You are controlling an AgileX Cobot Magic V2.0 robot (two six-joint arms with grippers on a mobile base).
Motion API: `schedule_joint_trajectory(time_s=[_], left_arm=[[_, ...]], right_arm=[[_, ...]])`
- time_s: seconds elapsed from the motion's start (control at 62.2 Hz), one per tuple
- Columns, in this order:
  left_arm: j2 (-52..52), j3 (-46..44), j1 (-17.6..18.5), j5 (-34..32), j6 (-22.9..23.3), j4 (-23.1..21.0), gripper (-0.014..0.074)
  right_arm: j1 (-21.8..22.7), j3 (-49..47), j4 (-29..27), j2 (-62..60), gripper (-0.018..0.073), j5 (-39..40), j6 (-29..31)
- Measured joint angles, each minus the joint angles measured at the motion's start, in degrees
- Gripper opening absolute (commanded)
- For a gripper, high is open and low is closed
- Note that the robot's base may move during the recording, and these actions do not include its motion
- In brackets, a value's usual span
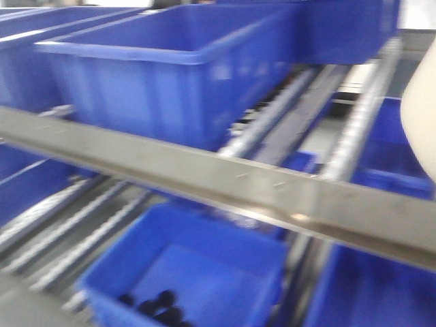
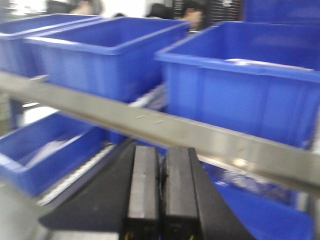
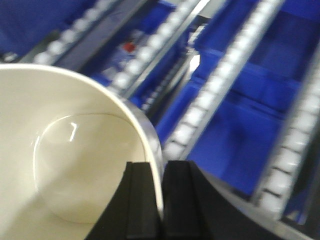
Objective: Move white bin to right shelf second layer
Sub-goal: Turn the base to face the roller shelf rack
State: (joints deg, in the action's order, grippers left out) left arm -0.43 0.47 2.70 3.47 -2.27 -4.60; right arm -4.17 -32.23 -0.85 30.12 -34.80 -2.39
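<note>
The white bin (image 3: 65,155) fills the lower left of the right wrist view, empty, its mouth facing the camera. My right gripper (image 3: 161,167) is shut on its rim, one finger inside the wall and one outside. The same bin (image 1: 421,122) shows as a cream edge at the far right of the front view. Roller rails of the right shelf second layer (image 3: 220,85) run beneath and beyond the bin, and its steel front bar (image 1: 225,178) crosses the front view. My left gripper (image 2: 161,152) is shut with nothing in it, just below the shelf's front bar (image 2: 200,137).
Blue crates (image 1: 170,75) stand on the rollers at the left of the level. More blue crates (image 1: 197,272) sit on the level below, one holding dark round items. In the left wrist view, three blue crates (image 2: 240,85) stand side by side behind the bar.
</note>
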Motion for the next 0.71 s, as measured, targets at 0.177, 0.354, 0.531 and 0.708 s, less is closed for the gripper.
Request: schedule_joint_trajectory(time_s=[0.177,0.354,0.531,0.708], left_arm=[[0.0,0.0,0.0,0.0,0.0,0.0,0.0085],[0.0,0.0,0.0,0.0,0.0,0.0,0.0085],[0.0,0.0,0.0,0.0,0.0,0.0,0.0085],[0.0,0.0,0.0,0.0,0.0,0.0,0.0085]], right_arm=[[0.0,0.0,0.0,0.0,0.0052,0.0,0.0],[0.0,0.0,0.0,0.0,0.0052,0.0,0.0],[0.0,0.0,0.0,0.0,0.0052,0.0,0.0],[0.0,0.0,0.0,0.0,0.0052,0.0,0.0]])
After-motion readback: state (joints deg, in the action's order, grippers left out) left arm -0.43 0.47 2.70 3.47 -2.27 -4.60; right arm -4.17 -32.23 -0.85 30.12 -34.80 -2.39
